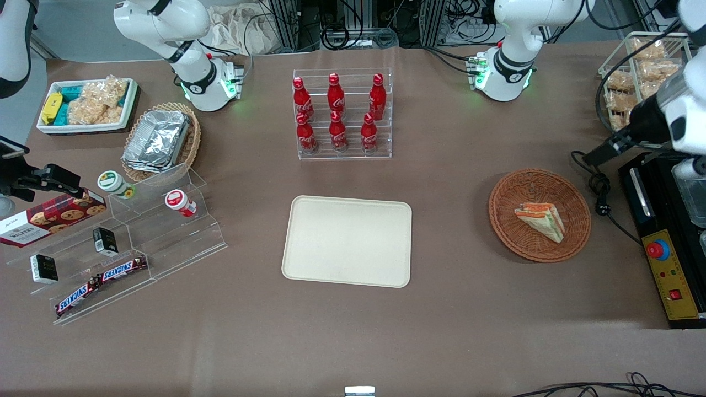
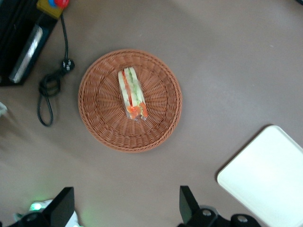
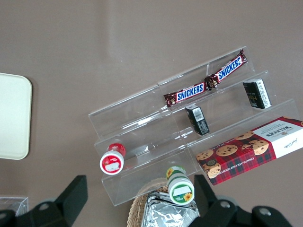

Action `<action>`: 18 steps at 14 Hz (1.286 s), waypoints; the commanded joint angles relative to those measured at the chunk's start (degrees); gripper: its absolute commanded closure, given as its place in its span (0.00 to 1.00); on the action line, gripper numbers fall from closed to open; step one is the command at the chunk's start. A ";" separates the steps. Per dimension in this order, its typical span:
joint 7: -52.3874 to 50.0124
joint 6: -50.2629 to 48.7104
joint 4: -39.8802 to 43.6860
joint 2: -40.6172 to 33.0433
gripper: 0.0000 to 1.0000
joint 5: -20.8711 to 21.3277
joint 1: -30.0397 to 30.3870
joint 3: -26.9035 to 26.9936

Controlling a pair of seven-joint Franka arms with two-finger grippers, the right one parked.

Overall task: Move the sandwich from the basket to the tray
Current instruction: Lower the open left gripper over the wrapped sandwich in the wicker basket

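Note:
The sandwich, a wrapped wedge with orange filling showing, lies in the round reddish-brown basket toward the working arm's end of the table. The cream tray lies flat and empty beside the basket, toward the table's middle. The left wrist view looks straight down on the sandwich, the basket and a corner of the tray. My left gripper is open and empty, high above bare table, a little farther from the front camera than the basket. Its arm shows in the front view.
A black control box with a red button and a coiled cable lie beside the basket. A rack of red cola bottles stands farther back than the tray. A wire rack of snacks, acrylic steps and a foil-filled basket stand around the edges.

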 commanded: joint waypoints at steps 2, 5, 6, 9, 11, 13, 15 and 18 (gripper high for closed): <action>-10.55 10.65 -12.95 -0.14 0.00 0.10 -0.48 -0.17; -11.79 17.95 -20.08 1.17 0.00 0.18 -0.04 0.01; -12.93 20.75 -21.84 2.66 0.00 0.36 0.05 0.09; -17.59 27.80 -25.01 7.49 0.00 1.23 0.05 0.71; -18.56 31.05 -26.33 10.31 0.00 2.55 0.05 1.85; -18.65 33.95 -26.86 12.77 0.00 2.56 -0.04 2.82; -19.44 36.33 -27.39 15.05 0.00 2.65 -0.04 3.08; -21.11 40.02 -28.10 17.52 0.00 2.65 -0.04 3.17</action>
